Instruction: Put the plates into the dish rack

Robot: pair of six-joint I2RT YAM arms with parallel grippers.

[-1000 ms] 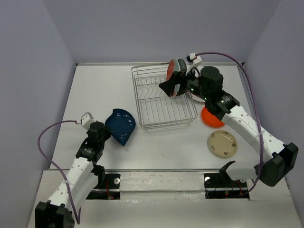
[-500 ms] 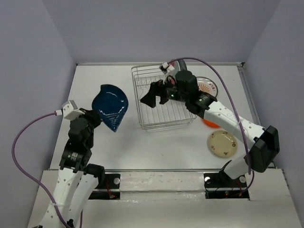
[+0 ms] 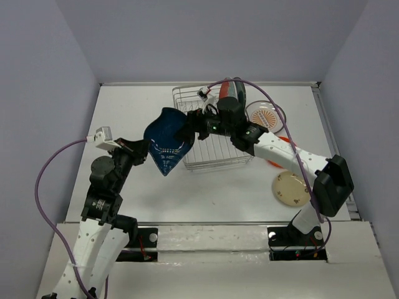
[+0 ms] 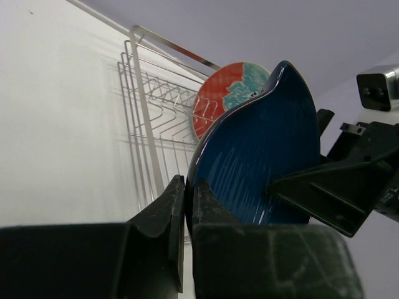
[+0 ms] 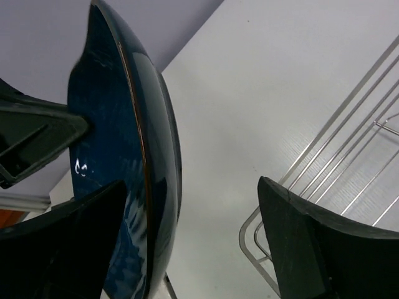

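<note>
The dish rack (image 3: 218, 152), a rectangular silver wire basket with upright prongs along its base, stands on the white table (image 3: 124, 112) toward the far side, a little right of centre. In its far right corner a round red-and-teal plate (image 4: 225, 93) stands on edge among the prongs.

The dark blue plate (image 3: 165, 142), glossy and drawn to a point at one end, is up off the table. It is held up with its broad face to the overhead camera, overlapping the line of the rack's left wall, with its pointed end toward the near side in the overhead view.

To the right of the rack three plates lie flat on the table. A white plate with an orange striped centre (image 3: 264, 115) is just beside the rack. A plain orange plate (image 3: 273, 164) is largely hidden beneath the right arm. A cream plate (image 3: 292, 189) lies nearest the arm bases.

The left gripper (image 4: 186, 199) is pressed together on the dark blue plate's rim, one finger on each face. The right gripper (image 5: 190, 184) reaches across the rack with its fingers spread wide, straddling the rim on the plate's other side. Whether either finger touches the plate I cannot tell.
</note>
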